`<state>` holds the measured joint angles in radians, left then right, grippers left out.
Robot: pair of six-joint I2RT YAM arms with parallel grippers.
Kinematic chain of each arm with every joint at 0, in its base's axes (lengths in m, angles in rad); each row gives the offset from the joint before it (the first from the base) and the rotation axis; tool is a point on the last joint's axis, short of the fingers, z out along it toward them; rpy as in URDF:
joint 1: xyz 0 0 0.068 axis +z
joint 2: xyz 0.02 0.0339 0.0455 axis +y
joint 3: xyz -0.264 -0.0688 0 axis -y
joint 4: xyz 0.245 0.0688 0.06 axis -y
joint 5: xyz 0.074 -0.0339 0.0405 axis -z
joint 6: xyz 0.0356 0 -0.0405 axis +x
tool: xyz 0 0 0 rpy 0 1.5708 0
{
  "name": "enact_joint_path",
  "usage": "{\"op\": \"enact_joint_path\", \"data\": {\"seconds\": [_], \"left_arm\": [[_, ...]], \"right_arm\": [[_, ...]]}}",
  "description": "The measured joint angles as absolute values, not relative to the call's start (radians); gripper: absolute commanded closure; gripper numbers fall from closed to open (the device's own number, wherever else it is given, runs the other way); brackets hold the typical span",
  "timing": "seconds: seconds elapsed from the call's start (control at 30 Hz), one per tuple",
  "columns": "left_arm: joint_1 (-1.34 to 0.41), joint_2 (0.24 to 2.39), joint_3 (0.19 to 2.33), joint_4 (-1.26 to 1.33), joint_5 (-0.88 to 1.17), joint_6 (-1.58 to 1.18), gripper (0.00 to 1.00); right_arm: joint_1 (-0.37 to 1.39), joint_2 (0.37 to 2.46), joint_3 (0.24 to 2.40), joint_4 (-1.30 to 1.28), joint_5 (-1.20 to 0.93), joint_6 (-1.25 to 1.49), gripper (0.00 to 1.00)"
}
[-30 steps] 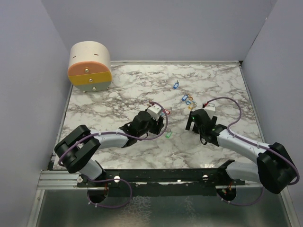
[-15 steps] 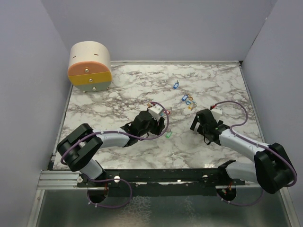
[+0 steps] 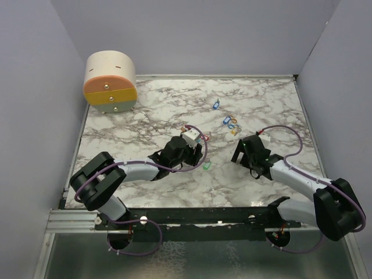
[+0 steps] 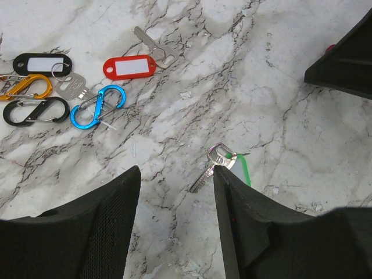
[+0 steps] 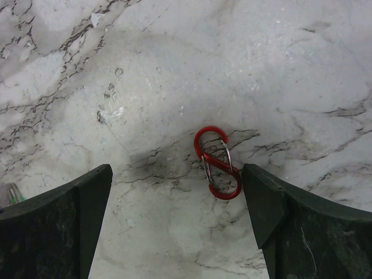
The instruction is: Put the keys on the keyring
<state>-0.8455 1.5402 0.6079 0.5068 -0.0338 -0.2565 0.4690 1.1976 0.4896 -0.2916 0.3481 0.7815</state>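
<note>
A metal key with a green tag (image 4: pixel 231 164) lies on the marble just past my left gripper (image 4: pixel 176 189), below the tip of its right finger. That gripper is open with only bare table between its fingers. The same green-tagged key (image 3: pixel 207 165) shows in the top view next to my left gripper (image 3: pixel 196 156). A red-tagged key (image 4: pixel 129 65) lies farther off. A red S-shaped carabiner keyring (image 5: pixel 218 163) lies flat just ahead of my right gripper (image 5: pixel 176 177), close to its right finger (image 5: pixel 302 226). My right gripper (image 3: pixel 240 153) is wide open and holds nothing.
A black tag (image 4: pixel 38 63), an orange carabiner (image 4: pixel 23 86), a black carabiner (image 4: pixel 35 110) and a blue carabiner (image 4: pixel 99 106) lie clustered together. A small blue piece (image 3: pixel 216 105) lies farther back. A round cream and orange box (image 3: pixel 110 81) stands at the back left corner. Grey walls enclose the table.
My right gripper has shifted a little to the right and towards the near edge. The left arm has stayed still.
</note>
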Motion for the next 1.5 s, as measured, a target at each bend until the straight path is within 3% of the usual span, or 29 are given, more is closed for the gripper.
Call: {"op": "enact_joint_path", "data": {"seconds": [0.4,1.03,1.5], "left_arm": [[-0.846,1.542,0.611,0.507,-0.03,-0.257,0.44],[-0.846,1.544,0.611,0.509,-0.007,-0.257,0.44],[-0.846,1.544,0.611,0.524,-0.006,-0.257,0.44]], "right_arm": [[0.469,1.178,0.477,-0.292,0.324,0.781,0.1],[0.469,1.227,0.517,-0.346,0.328,0.79,0.47],[0.469,1.238,0.527,-0.363,0.344,0.805,0.48]]}}
